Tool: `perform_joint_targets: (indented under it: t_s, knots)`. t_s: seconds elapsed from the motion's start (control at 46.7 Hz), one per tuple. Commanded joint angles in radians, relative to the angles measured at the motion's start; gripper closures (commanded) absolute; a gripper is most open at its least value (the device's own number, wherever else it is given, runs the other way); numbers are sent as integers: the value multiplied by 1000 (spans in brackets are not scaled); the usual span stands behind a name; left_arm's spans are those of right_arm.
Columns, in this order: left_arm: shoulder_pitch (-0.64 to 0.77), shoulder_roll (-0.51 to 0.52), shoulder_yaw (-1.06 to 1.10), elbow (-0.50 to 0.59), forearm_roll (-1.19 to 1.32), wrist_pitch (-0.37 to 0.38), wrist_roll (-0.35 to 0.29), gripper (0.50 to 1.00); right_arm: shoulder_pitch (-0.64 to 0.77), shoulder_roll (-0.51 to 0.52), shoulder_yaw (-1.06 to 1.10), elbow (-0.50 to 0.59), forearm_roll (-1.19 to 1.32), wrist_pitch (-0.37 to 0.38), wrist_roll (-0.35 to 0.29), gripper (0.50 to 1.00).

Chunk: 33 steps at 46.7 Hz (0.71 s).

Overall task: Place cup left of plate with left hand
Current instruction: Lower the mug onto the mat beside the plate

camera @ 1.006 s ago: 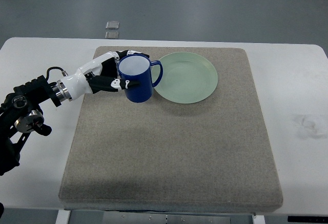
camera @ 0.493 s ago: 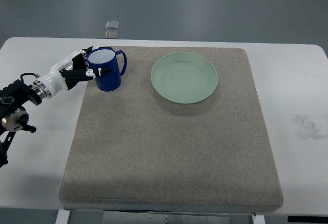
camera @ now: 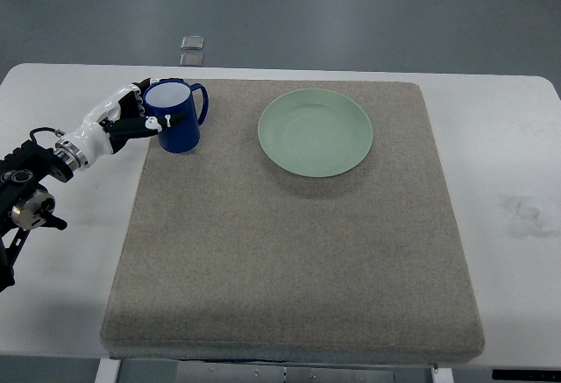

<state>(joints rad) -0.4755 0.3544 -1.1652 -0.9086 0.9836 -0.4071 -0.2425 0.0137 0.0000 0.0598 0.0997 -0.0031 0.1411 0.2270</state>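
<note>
The blue cup (camera: 175, 117) was held in the left hand (camera: 131, 120), whose fingers were wrapped round the cup's wall from its left side, so that the cup lay directly to the right of the palm and touching it. The cup was carried upright, its long axis standing vertical, its open mouth turned up and its handle pointing away from the hand toward the green plate (camera: 316, 131). The plate lay well apart to the right of the hand, beyond the cup, with a bare strip of grey mat (camera: 289, 260) between the two. The cup was seen over the mat's upper left corner, close to the edge where the white table (camera: 61, 94) begins; whether its base already touched the mat could not be told from this view. Only the left arm was in view, entering from the left edge; the right hand was not shown.

Compared with a second before, the cup had been drawn away from the plate: it had then stood just beside the plate's left rim, its handle overlapping it. Half a second before, it had been almost at its present place, and only a slight further shift to the left and upward was noted.

It was judged that lowering and a release remained to be done.
</note>
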Motion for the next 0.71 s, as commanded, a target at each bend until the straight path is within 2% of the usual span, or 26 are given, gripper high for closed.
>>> perform_joint_targets:
  t_s: [0.0, 0.064, 0.193, 0.236, 0.3, 0.343, 0.364, 0.685]
  knots:
    - [1, 0, 7, 0, 1, 1, 0, 776, 0, 0, 0, 0, 0, 0, 0, 568]
    - [1, 0, 13, 0, 0, 5, 0, 735, 0, 0, 0, 0, 0, 0, 0, 568]
    - [3, 0, 22, 2, 0, 8, 0, 712, 0, 0, 0, 0, 0, 0, 0, 568]
    - [3, -2, 25, 2, 0, 8, 0, 656, 0, 0, 0, 0, 0, 0, 0, 568]
    - [3, -2, 29, 4, 0, 8, 0, 600, 0, 0, 0, 0, 0, 0, 0, 568]
    - [3, -2, 29, 2, 0, 8, 0, 519, 0, 0, 0, 0, 0, 0, 0, 568]
    - [3, 0, 29, 2, 0, 8, 0, 506, 0, 0, 0, 0, 0, 0, 0, 568]
    - [3, 5, 36, -1, -8, -1, 0, 504, 0, 0, 0, 0, 0, 0, 0, 568]
